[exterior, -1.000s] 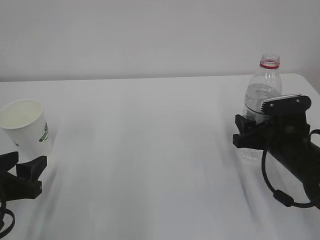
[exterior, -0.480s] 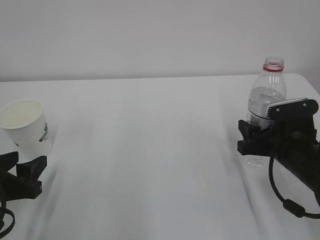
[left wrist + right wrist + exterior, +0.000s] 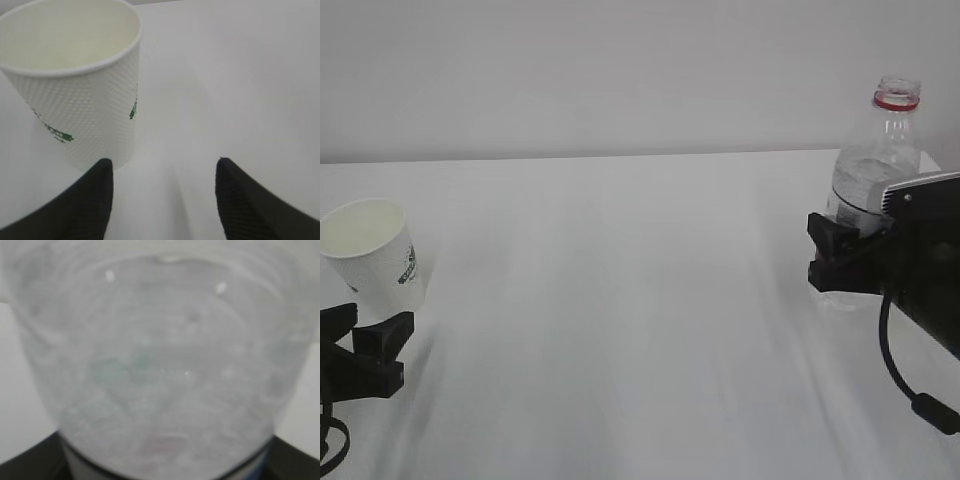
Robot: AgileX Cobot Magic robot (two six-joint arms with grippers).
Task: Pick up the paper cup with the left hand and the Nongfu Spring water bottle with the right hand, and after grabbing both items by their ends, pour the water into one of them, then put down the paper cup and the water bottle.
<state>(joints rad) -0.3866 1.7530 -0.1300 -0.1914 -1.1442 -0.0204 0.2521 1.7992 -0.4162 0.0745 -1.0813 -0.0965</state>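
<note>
Exterior view: on a white table (image 3: 620,300), the Nongfu Spring water bottle (image 3: 876,170) stands upright at the far right, capless, its red neck ring (image 3: 896,101) showing at the top and water (image 3: 862,185) visible in the clear body. The right hand (image 3: 860,262) is clamped around the bottle's lower part, its black jaws pressed to the sides; a grey plate (image 3: 925,190) sits on top of the gripper and a black cable (image 3: 905,385) loops below it. The bottle's base appears clear of the tabletop, though the gripper hides much of it. Well apart, at the far left, the paper cup (image 3: 375,255) stands tilted slightly, its cream inside facing the camera. The left hand (image 3: 365,345) rests low just in front of it, jaws parted and holding nothing.

Left wrist view: the paper cup (image 3: 80,85) fills the upper left, dotted texture and small green logo (image 3: 134,110) plain on its side. One black fingertip (image 3: 95,185) sits just beside the cup's base; whether it touches cannot be told. The other finger is well off to the right, with bare table between the two.

Right wrist view: the water bottle (image 3: 160,365) fills the frame, blurred, a faint waterline near the top. Dark gripper parts (image 3: 30,460) show at both lower corners, hugging its sides.
</note>
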